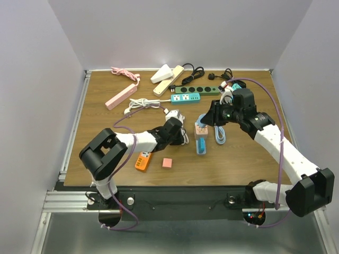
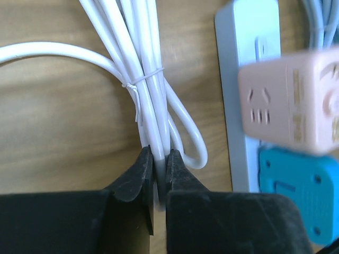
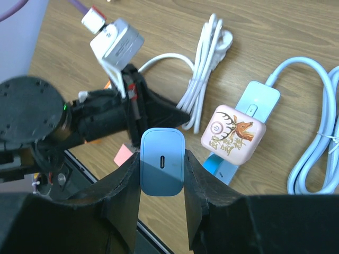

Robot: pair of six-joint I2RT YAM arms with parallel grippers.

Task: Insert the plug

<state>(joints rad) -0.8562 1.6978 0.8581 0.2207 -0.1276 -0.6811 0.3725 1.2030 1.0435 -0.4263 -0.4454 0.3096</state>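
My right gripper (image 3: 162,159) is shut on a blue USB charger plug (image 3: 162,169) and holds it above the table, over the back end of the light blue power strip (image 3: 257,99). A pink cube adapter with a deer print (image 3: 233,134) sits plugged on that strip, with a bright blue block (image 2: 296,196) just below it. In the top view the right gripper (image 1: 204,120) hovers by the strip (image 1: 201,147). My left gripper (image 2: 160,159) is shut on a bundled white cable (image 2: 151,95) lying beside the strip (image 2: 246,47); it also shows in the top view (image 1: 179,133).
At the back lie a pink strip (image 1: 121,97), a cream strip (image 1: 168,79), a teal strip (image 1: 185,98) and a dark green strip (image 1: 198,90). An orange adapter (image 1: 142,161) and a pink square (image 1: 167,163) lie near the front. A coiled light blue cord (image 1: 220,135) lies right of the strip.
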